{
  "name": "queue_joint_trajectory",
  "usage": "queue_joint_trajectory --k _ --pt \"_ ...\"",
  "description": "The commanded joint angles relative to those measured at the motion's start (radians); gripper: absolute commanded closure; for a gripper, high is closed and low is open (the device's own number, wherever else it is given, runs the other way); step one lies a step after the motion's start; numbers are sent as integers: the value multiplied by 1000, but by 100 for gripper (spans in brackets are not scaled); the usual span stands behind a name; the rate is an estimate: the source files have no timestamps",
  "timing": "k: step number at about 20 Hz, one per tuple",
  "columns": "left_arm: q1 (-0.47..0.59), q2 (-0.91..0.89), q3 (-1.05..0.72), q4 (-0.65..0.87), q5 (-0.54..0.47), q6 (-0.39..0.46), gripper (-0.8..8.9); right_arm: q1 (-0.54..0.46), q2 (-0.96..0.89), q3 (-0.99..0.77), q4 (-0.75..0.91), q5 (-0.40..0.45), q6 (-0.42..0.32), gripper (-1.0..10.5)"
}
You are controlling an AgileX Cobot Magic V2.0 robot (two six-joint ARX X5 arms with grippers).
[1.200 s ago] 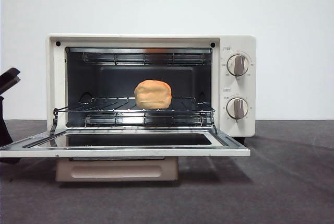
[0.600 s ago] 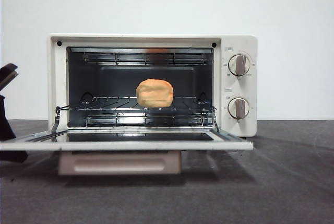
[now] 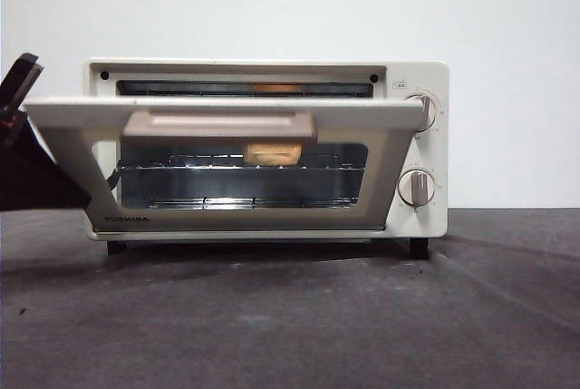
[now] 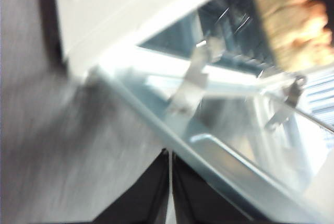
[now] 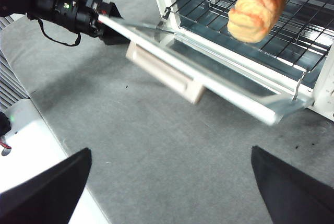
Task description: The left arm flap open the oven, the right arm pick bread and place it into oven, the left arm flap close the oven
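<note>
The oven (image 3: 263, 149) is seen with its door (image 3: 227, 167) tilted partway up, the hinge along the bottom edge and the free top edge, with the beige handle (image 3: 219, 126), leaning out toward the front view's camera. The bread (image 5: 255, 10) is lying on the wire rack (image 5: 292, 31) inside, well behind the door. The left gripper (image 3: 27, 158) is placed at the door's outer corner, under and against its edge, so the door's long axis runs away from it across the oven; its jaws are pressed together and nothing is clasped. The remaining push is judged to be upward and inward toward the oven. The right gripper (image 5: 169, 187) is held wide open and empty, well apart from the oven.
</note>
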Motion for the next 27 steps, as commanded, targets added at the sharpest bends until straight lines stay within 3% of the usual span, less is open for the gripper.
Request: queue_joint_trajectory --k 1,7,14,22,27 --pt "25 7 16 105 13 -51 798 8 6 11 7 2 19 463" --pt "33 7 17 218 13 -81 798 8 6 11 7 26 29 463" --pt "30 -3 17 216 76 -105 798 8 6 11 7 28 29 463" --pt "-1 -187 20 111 48 -89 797 8 6 11 8 58 24 463" --pt "-22 -359 43 -109 -33 8 797 8 6 11 8 59 18 463"
